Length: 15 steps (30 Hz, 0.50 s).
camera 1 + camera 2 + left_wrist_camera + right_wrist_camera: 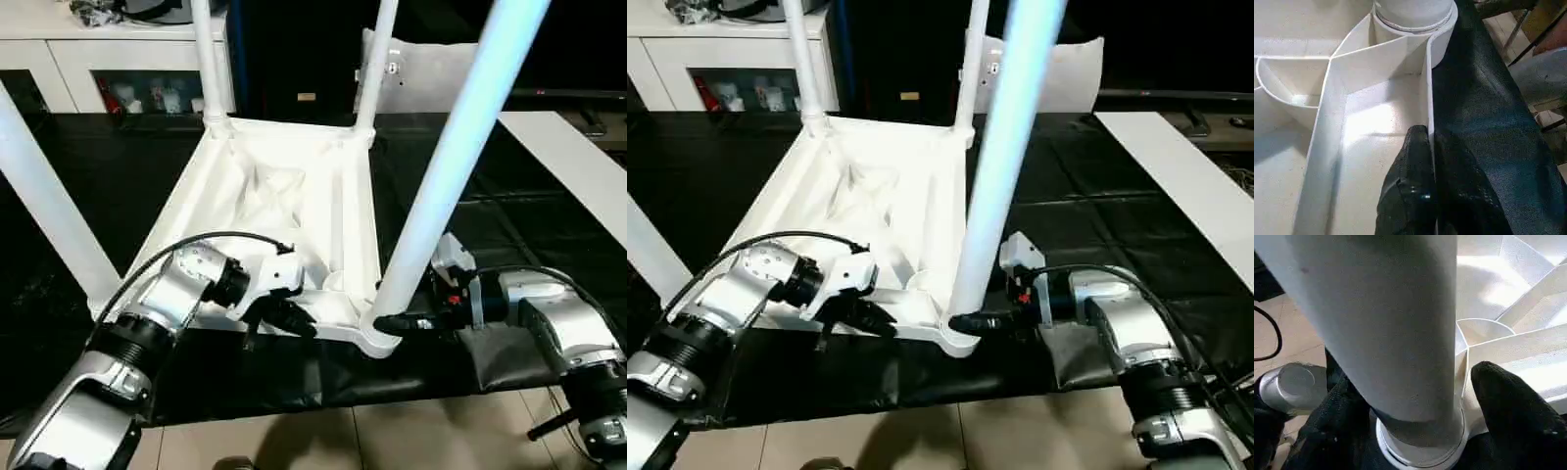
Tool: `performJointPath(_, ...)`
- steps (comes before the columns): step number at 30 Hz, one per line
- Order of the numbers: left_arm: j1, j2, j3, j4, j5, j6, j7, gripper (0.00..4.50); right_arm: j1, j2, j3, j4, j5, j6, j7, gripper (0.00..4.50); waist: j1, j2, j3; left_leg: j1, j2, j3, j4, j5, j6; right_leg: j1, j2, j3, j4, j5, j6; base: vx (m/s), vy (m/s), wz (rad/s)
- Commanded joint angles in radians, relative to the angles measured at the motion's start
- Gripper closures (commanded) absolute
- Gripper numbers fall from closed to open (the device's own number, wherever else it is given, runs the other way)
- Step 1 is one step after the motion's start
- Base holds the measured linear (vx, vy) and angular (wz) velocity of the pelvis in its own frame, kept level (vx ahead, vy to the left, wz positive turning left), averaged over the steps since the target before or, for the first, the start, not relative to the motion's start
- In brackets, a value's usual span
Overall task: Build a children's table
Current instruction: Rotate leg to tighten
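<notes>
Table [284, 211] lies upside down on the black mat [509, 255], ribbed underside up, with all four white legs standing in its corner sockets. Assembly looks nearly done; I judge the near right leg [446, 176] is being seated, and next it needs pressing firmly home. Left gripper [1432, 161] pinches the near rim. Right gripper [1415, 421] has its fingers spread around that leg's base, just above the socket.
</notes>
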Motion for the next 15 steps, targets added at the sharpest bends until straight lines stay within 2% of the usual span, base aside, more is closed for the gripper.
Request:
performJointPath(1, -0.037, -0.012, -0.012, -0.012, -0.014, -0.031, -0.042, 4.50, -0.014, -0.009, 0.002, 0.009, 0.015, 0.013, 0.005, 1.52, -0.007, -0.009, -0.072, 0.001, 0.029, 0.000, -0.066, -0.126, 0.061, 0.066, -0.069, 0.063, -0.084, -0.390, -0.084, 0.000, 0.000, 0.00)
performJointPath(9, -0.034, -0.011, -0.004, -0.009, -0.017, -0.006, -0.033, 4.50, -0.004, 0.001, -0.003, -0.013, 0.044, 0.057, 0.020, 2.22, -0.007, -0.009, -0.072, 0.000, 0.030, -0.001, -0.067, -0.124, 0.060, 0.066, -0.069, 0.062, -0.085, -0.397, -0.076, 0.000, 0.000, 0.00)
performJointPath(10, -0.035, -0.020, 0.006, -0.011, -0.021, 0.019, -0.009, 4.50, 0.008, 0.016, -0.013, -0.036, 0.059, 0.075, 0.002, 2.31, -0.006, -0.005, -0.072, 0.000, 0.029, -0.001, -0.067, -0.129, 0.057, 0.066, -0.069, 0.062, -0.086, -0.402, -0.076, 0.000, 0.000, 0.00)
performJointPath(12, -0.038, -0.041, 0.022, -0.017, -0.021, 0.067, 0.047, 4.50, 0.025, 0.049, -0.022, -0.068, 0.065, 0.097, -0.057, 2.37, -0.007, -0.008, -0.070, 0.001, 0.027, -0.001, -0.067, -0.139, 0.052, 0.066, -0.069, 0.060, -0.092, -0.428, -0.066, 0.000, 0.000, 0.00)
performJointPath(13, -0.039, -0.051, 0.028, -0.020, -0.019, 0.087, 0.072, 4.50, 0.031, 0.064, -0.023, -0.078, 0.061, 0.103, -0.088, 2.39, -0.007, -0.007, -0.069, 0.004, 0.028, -0.002, -0.069, -0.141, 0.044, 0.063, -0.070, 0.060, -0.094, -0.438, -0.061, 0.000, 0.000, 0.00)
performJointPath(14, -0.041, -0.064, 0.035, -0.025, -0.019, 0.110, 0.101, 4.50, 0.035, 0.080, -0.022, -0.086, 0.052, 0.109, -0.125, 2.41, -0.009, 0.000, -0.068, 0.007, 0.026, -0.003, -0.068, -0.156, 0.036, 0.063, -0.071, 0.057, -0.097, -0.464, -0.056, 0.000, 0.000, 0.00)
performJointPath(15, -0.040, -0.101, 0.054, -0.045, -0.023, 0.166, 0.172, 4.50, 0.036, 0.125, -0.024, -0.090, 0.028, 0.130, -0.222, 2.43, -0.012, -0.003, -0.068, 0.005, 0.025, -0.003, -0.069, -0.158, 0.032, 0.064, -0.070, 0.057, -0.100, -0.470, -0.050, 0.000, 0.000, 0.00)
